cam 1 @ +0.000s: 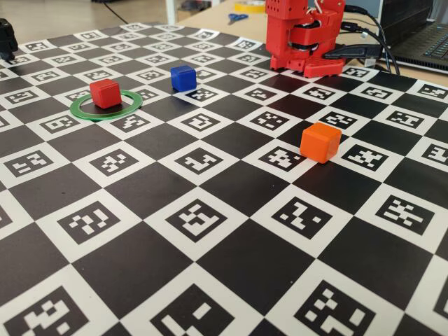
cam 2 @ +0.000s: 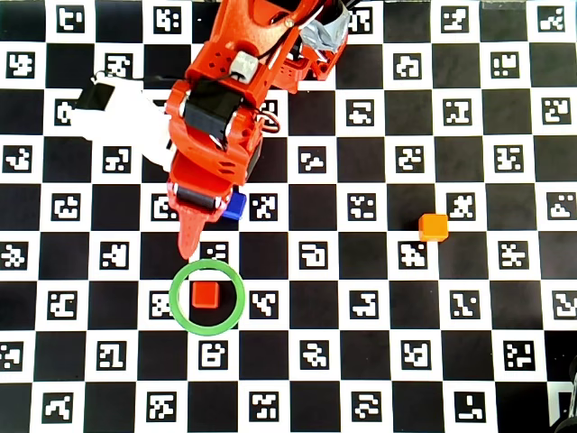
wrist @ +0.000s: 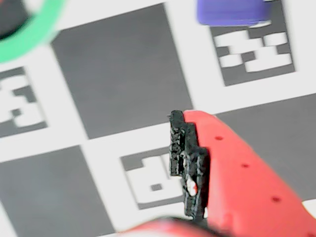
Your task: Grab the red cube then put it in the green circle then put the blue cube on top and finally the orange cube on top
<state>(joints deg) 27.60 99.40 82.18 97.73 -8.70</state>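
Note:
The red cube (cam 1: 105, 92) stands inside the green circle (cam 1: 78, 108) at the far left of the fixed view; the overhead view shows the red cube (cam 2: 206, 294) centred in the green circle (cam 2: 175, 305). The blue cube (cam 1: 183, 78) sits on the board beyond the ring, apart from it. Nearer the front, to the right, is the orange cube (cam 1: 320, 142). My red gripper (cam 2: 191, 245) hangs above the board between blue cube (cam 2: 236, 207) and ring, holding nothing. In the wrist view the gripper (wrist: 158, 187) shows bare board beside its black pad (wrist: 187, 163), with the blue cube (wrist: 229, 12) ahead.
A black-and-white checkerboard of markers (cam 1: 210, 224) covers the table. The arm's red base (cam 1: 304, 35) stands at the far right in the fixed view, with cables and a laptop (cam 1: 420, 35) behind it. A white patch (cam 2: 122, 117) lies left of the arm.

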